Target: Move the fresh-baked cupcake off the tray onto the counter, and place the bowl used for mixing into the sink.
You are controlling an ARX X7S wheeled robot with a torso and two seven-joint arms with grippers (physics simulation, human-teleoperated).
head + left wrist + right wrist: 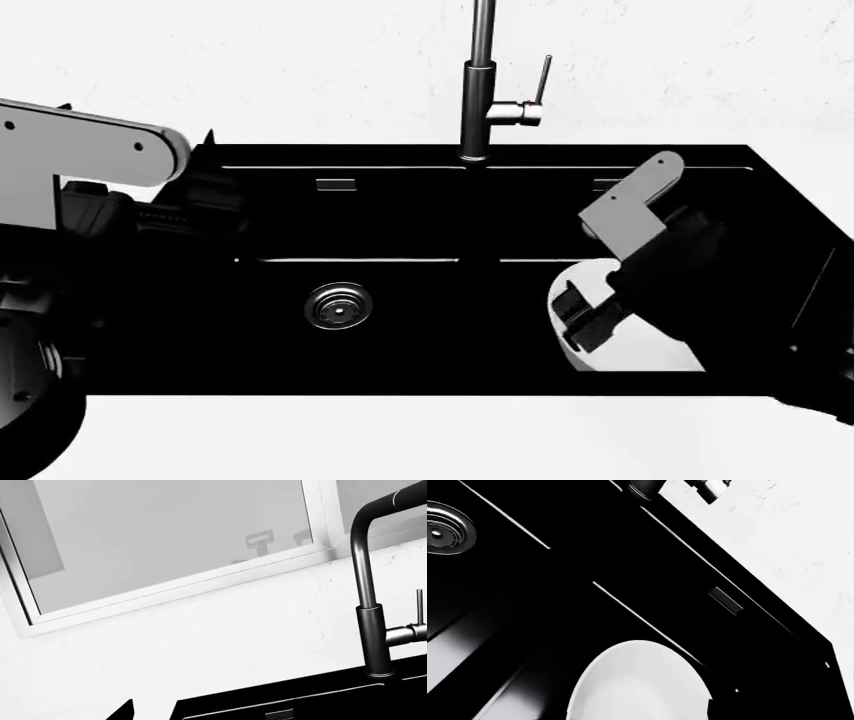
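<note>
The sink (400,340) fills most of what I see from my head camera, a wide black double basin sunk into the white table (400,440), with the grey faucet (481,90) standing at its back edge and a round metal drain (338,305) in the left basin. My right arm reaches down over the right basin, and under it sits the bowl (641,345), inside the sink and low in that basin, not hanging in my grip. My right claw (587,315) is at the bowl's near-left rim, one dark finger lying across the white edge, but it is open, not clamped on the rim. My right wrist camera shows the bowl (640,685) as a smooth white curve against the black basin. I take it for a stiff, glossy, probably ceramic thing: slippery under my pads, heavy for its size, apt to chip against the hard basin. The rim is the only sensible hold, pinched through the wall, since the body is far too wide to span. My left claw (123,711) shows as a large dark shape over the sink's back-left corner, and I cannot tell if it is spread or closed. The cupcake and tray are nowhere in view.
</note>
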